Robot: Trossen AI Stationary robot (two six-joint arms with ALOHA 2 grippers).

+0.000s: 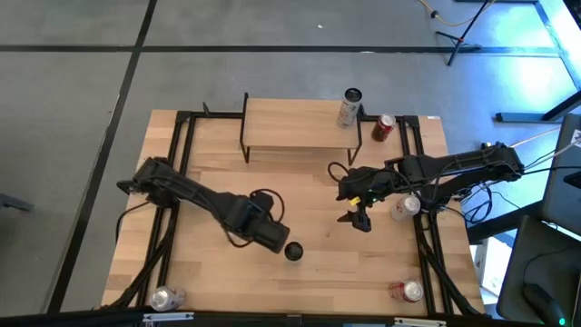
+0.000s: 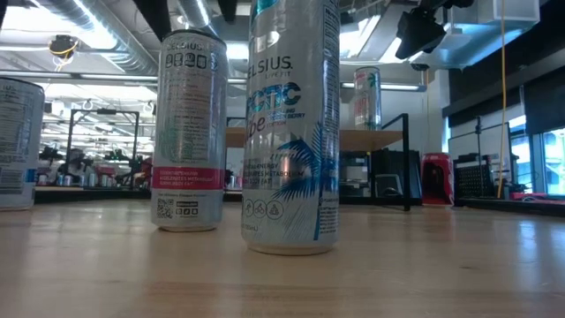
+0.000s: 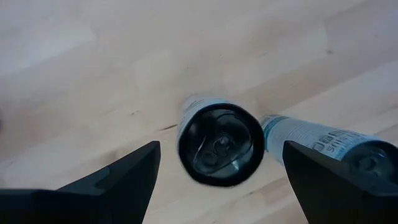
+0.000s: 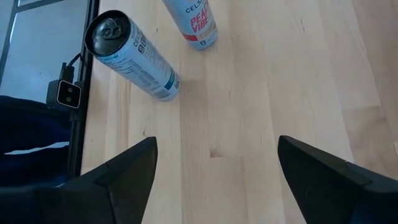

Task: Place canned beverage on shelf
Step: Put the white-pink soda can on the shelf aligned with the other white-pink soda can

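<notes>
I have the left gripper (image 1: pixel 280 240) hovering over the near middle of the table (image 1: pixel 318 182), jaws spread wide. Straight below them stands a can (image 1: pixel 292 252), upright, long axis vertical, its dark top facing up at my wrist camera, clear of both fingers (image 3: pixel 124 177). The right gripper (image 1: pixel 360 221) hangs right of centre, jaws just as wide and holding nothing. From above I count six cans: this one, a silver one (image 1: pixel 405 207) by the right arm, one (image 1: pixel 168 297) at the near left corner, a red one (image 1: pixel 408 291) at the near right, another red one (image 1: pixel 384 127) just beside the shelf (image 1: pixel 290 123), and one (image 1: pixel 350 107) upright on the shelf's right end. Up close I read "ELSIUS" on the nearest can (image 2: pixel 291 124); the right wrist shows "VIBE" on a pink-lettered can (image 4: pixel 196 22).
</notes>
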